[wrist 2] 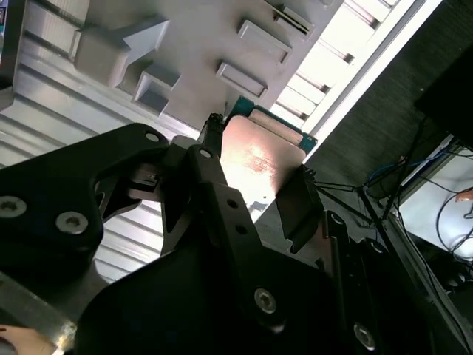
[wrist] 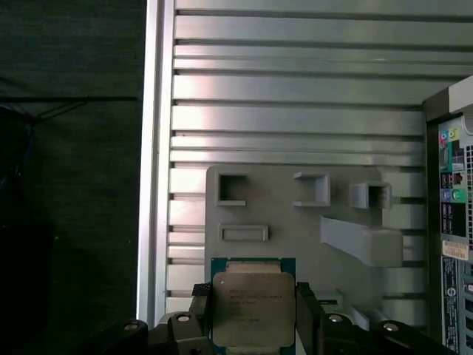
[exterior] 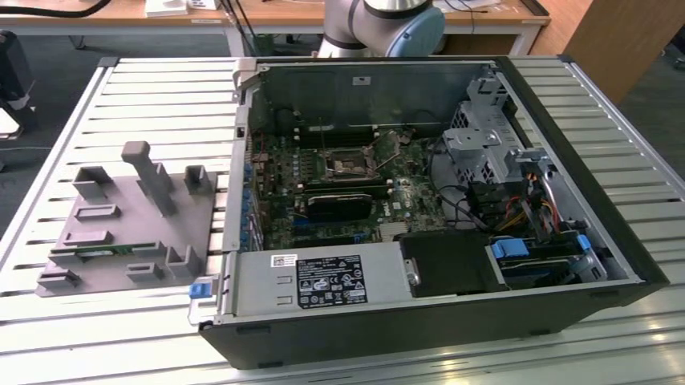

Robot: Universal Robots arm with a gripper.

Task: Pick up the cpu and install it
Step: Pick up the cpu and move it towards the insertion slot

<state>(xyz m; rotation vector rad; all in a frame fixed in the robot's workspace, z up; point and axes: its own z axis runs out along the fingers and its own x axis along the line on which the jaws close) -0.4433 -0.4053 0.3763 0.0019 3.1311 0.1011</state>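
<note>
Silver-grey top upward, the cpu [wrist: 253, 307] is being held between the two black fingers [wrist: 199, 314] of the gripper [wrist: 253, 296], which are being pressed narrowly against two opposite edges of the chip, its thin green rim being left showing around the metal. In the second wrist view the same cpu [wrist 2: 259, 163] is being seen from beside the gripper [wrist 2: 257, 151], clamped on both sides and catching the light. The chip is being carried above the grey moulded fixture [wrist: 295, 222] and apart from it, over one edge of that fixture. The fixture [exterior: 107, 216] is being borne by the slatted metal tabletop [exterior: 160, 88] at the exterior view's left, just beside the open computer case [exterior: 450, 333], which is lying on its side towards the exterior view's right. Inside the case the motherboard [exterior: 278, 216] is being exposed, with a square socket [exterior: 348, 166] sitting towards the far wall. A narrow green stick [exterior: 102, 251] is lying in a near slot of the fixture. The arm [exterior: 380, 20] is standing beyond the far wall of the case.
</note>
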